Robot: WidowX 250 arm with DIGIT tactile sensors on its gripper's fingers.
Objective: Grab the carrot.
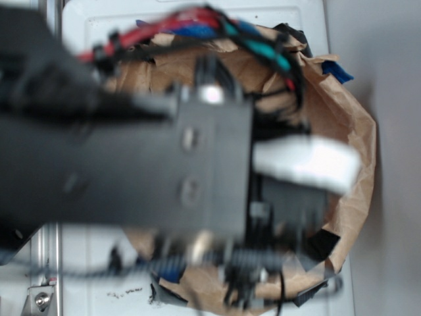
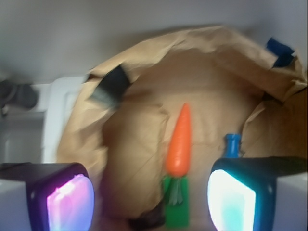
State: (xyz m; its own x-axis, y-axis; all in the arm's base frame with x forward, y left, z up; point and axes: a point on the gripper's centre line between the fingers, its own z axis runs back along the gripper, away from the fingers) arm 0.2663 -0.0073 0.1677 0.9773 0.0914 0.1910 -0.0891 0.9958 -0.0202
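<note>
carrot (image 2: 179,143), glossy orange plastic, tapered to a point, lies on crumpled brown paper (image 2: 139,144) in the wrist view, tip aimed toward the far rim of the paper and dark green ribbed stem end (image 2: 175,191) nearer the camera. that stem end rests over a flat green rectangular block (image 2: 176,214), which pokes out below it. a blue plastic bottle (image 2: 233,144) stands just beside the carrot's right side, partly hidden behind one finger. the paper is shaped like a shallow bowl with raised walls, held by dark tape (image 2: 111,85) at its rim.

gripper (image 2: 151,199) hangs above, its fingers (image 2: 231,195) spread wide apart with nothing between the pads; the carrot sits in the gap between them but farther off, not touched. in the exterior view the blurred black arm (image 1: 131,164) covers most of the paper and hides the carrot, so height above it cannot be told.

judging by this, the task is barely begun: the approach looks roughly lined up, while the descent, the closing and the lift are all left. the bottle so near could get in the way of one finger.
</note>
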